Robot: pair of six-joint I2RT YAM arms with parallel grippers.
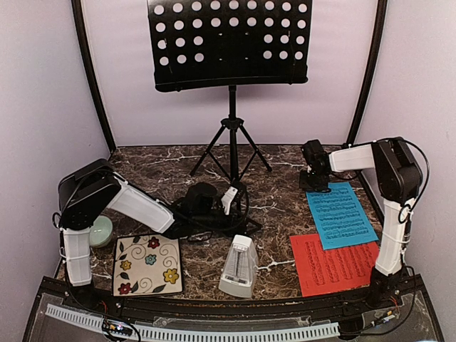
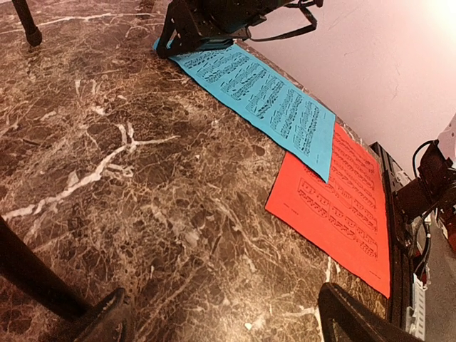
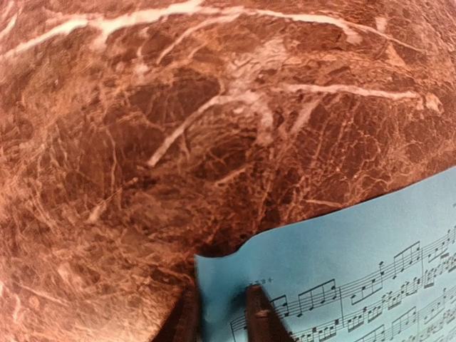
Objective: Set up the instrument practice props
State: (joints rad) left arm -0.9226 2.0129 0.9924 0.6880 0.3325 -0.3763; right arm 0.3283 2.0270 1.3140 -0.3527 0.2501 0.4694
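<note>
Near edge, centre: small white pyramid metronome (image 1: 239, 266) upright on the marble table (image 1: 285, 206). Just to its left, the square flower-patterned tile (image 1: 147, 265), lying flat, apart from the metronome. To its right, the red music sheet (image 1: 330, 263) lies flat near the right arm's base.

Next row back: pale green bowl (image 1: 102, 231) at the left, partly hidden behind the left arm's white link. The blue music sheet (image 1: 342, 214) lies flat on the right; its near corner overlaps the red sheet's far edge.

Mid-table: left gripper (image 1: 231, 199) low over the marble, just beyond the metronome, near the stand's feet. Its wrist view shows both fingers (image 2: 107, 320) spread wide with only bare marble between them; it holds nothing.

Further back, right: right gripper (image 1: 314, 179) down at the far left corner of the blue sheet. In its wrist view the fingers (image 3: 260, 320) are drawn close together with a strip of the blue sheet between them, and the corner curls up slightly. Cannot tell whether they actually pinch the paper.

Far back, centre: black tripod music stand (image 1: 231, 43), upright, with a hole-perforated desk and its legs spread on the marble.
</note>
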